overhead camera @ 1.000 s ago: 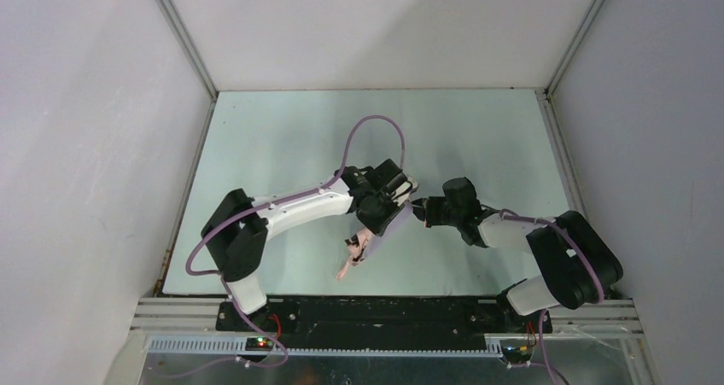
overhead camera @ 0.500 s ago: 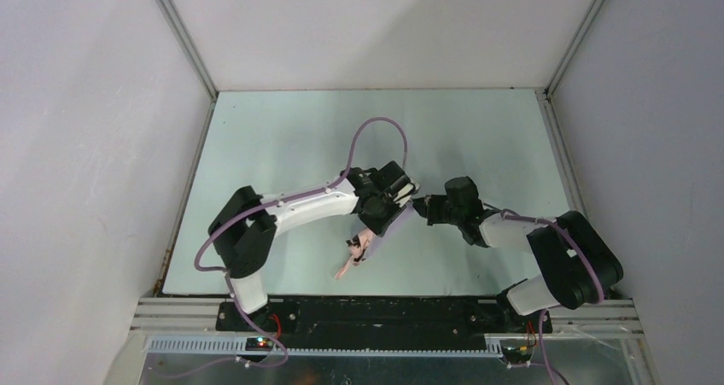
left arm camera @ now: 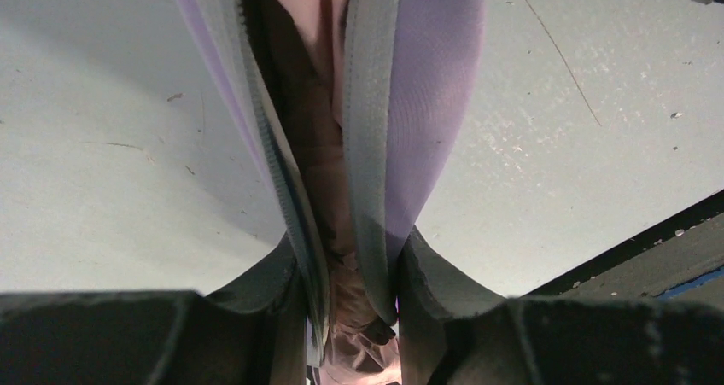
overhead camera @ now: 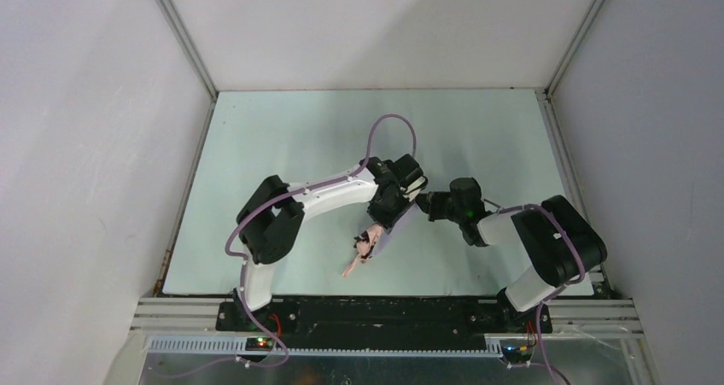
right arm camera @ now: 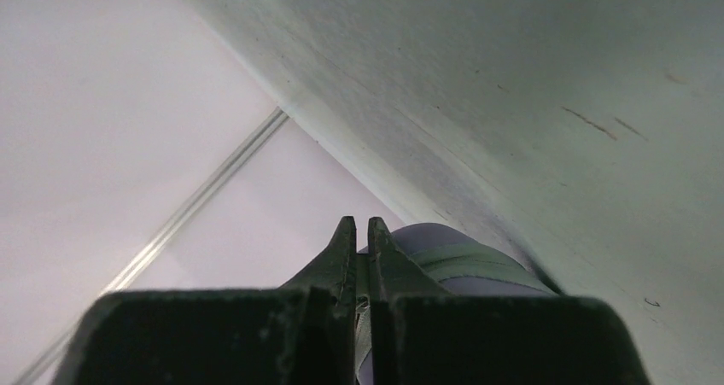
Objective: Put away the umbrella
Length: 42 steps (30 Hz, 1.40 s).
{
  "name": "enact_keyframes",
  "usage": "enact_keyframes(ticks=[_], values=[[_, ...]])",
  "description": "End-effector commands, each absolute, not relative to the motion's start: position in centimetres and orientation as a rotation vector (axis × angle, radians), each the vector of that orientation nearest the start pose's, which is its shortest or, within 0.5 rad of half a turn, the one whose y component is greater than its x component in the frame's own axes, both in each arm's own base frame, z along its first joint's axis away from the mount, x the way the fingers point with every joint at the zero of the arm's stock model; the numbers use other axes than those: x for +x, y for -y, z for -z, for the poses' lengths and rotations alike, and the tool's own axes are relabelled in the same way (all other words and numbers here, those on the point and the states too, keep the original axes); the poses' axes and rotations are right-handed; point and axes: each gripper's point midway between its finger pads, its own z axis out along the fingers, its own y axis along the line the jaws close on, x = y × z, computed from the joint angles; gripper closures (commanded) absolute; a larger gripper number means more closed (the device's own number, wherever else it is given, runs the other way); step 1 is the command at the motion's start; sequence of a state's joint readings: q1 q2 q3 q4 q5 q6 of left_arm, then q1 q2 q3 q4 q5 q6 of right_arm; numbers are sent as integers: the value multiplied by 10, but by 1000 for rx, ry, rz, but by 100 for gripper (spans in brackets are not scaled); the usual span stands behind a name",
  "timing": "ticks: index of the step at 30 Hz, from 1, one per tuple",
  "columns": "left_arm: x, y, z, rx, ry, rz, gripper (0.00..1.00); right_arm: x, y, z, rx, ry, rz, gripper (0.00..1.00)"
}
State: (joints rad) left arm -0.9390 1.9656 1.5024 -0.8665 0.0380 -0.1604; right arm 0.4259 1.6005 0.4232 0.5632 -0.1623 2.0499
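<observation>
Tugging the zip (left arm camera: 369, 146) with the shut right tool (right arm camera: 357, 228) could snag the protruding umbrella (left arm camera: 299, 9), left tool (left arm camera: 350, 261) clamping the case (left arm camera: 431, 103).

umbrella (left arm camera: 312, 18) apparently buried in case (left arm camera: 431, 103), case top cropped

Umbrella (left arm camera: 299, 18) partly inside case (left arm camera: 431, 103)

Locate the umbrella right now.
Top view, near the table's centre: the umbrella sits mostly inside the lilac case that the left gripper holds, with its pink end poking out toward the near edge.
</observation>
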Motion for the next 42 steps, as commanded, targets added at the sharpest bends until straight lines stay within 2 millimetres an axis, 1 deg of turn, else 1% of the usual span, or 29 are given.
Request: enact_keyframes(ticks=[1, 2, 3, 5, 6, 7, 8, 9, 10, 11, 12, 13, 14, 15, 16, 17, 20, 24, 28, 29, 30, 31, 33, 36, 38, 39, 40, 41, 42], values=[[186, 305, -1, 1240, -2897, 168, 100, 351, -235, -158, 1474, -1763, -1707, 100], [186, 305, 2, 1240, -2905, 163, 100, 352, -232, -170, 1436, -1755, -1702, 100], [186, 305, 2, 1241, -2907, 166, 100, 352, -224, -160, 1432, -1801, -1624, 100], [184, 307, 4, 1243, -2914, 181, 99, 352, -213, -158, 1424, -1826, -1569, 100], [185, 309, 2, 1228, -2906, 197, 88, 352, -207, -154, 1423, -1849, -1550, 100], [185, 309, 0, 1219, -2907, 214, 80, 351, -207, -151, 1420, -1870, -1557, 100], [188, 311, -8, 1192, -2888, 239, 62, 352, -202, -146, 1424, -1889, -1555, 100], [189, 311, -11, 1181, -2882, 249, 56, 352, -201, -144, 1421, -1902, -1558, 100], [194, 313, -22, 1159, -2850, 280, 45, 352, -199, -140, 1413, -1923, -1565, 100], [196, 314, -28, 1150, -2832, 286, 40, 352, -198, -138, 1408, -1933, -1566, 100], [200, 315, -41, 1139, -2800, 308, 34, 351, -197, -134, 1397, -1952, -1561, 100], [203, 316, -49, 1134, -2778, 321, 31, 351, -196, -131, 1393, -1960, -1554, 100], [205, 316, -61, 1130, -2755, 337, 27, 350, -195, -128, 1381, -1975, -1545, 100], [209, 319, -74, 1125, -2720, 362, 25, 350, -195, -127, 1374, -1982, -1543, 100], [211, 318, -80, 1118, -2715, 370, 22, 350, -194, -125, 1355, -1995, -1543, 100], [214, 321, -92, 1112, -2688, 401, 21, 349, -194, -121, 1347, -2009, -1535, 100], [221, 326, -112, 1071, -2660, 484, 17, 346, -195, -113, 1335, -2047, -1540, 100], [235, 338, -146, 977, -2605, 647, 12, 343, -197, -101, 1324, -2098, -1542, 100], [258, 342, -173, 866, -2553, 727, 10, 339, -196, -89, 1325, -2137, -1505, 100], [268, 342, -177, 814, -2545, 745, 10, 339, -197, -89, 1315, -2141, -1506, 100], [274, 345, -179, 777, -2548, 775, 10, 339, -198, -89, 1310, -2141, -1509, 100], [286, 344, -181, 737, -2537, 794, 10, 339, -199, -90, 1303, -2140, -1513, 100], [302, 347, -180, 676, -2544, 831, 11, 339, -200, -90, 1293, -2140, -1515, 100], [327, 356, -173, 658, -2550, 816, 11, 338, -203, -89, 1280, -2147, -1513, 100], [335, 360, -165, 674, -2576, 789, 11, 337, -205, -89, 1282, -2150, -1514, 100], [340, 364, -168, 682, -2564, 795, 11, 337, -205, -89, 1280, -2149, -1516, 100], [342, 365, -156, 690, -2590, 783, 11, 337, -206, -89, 1278, -2149, -1520, 100], [344, 368, -158, 697, -2581, 790, 11, 338, -206, -90, 1278, -2148, -1521, 100], [345, 370, -150, 705, -2595, 788, 11, 338, -206, -90, 1281, -2144, -1520, 100]])
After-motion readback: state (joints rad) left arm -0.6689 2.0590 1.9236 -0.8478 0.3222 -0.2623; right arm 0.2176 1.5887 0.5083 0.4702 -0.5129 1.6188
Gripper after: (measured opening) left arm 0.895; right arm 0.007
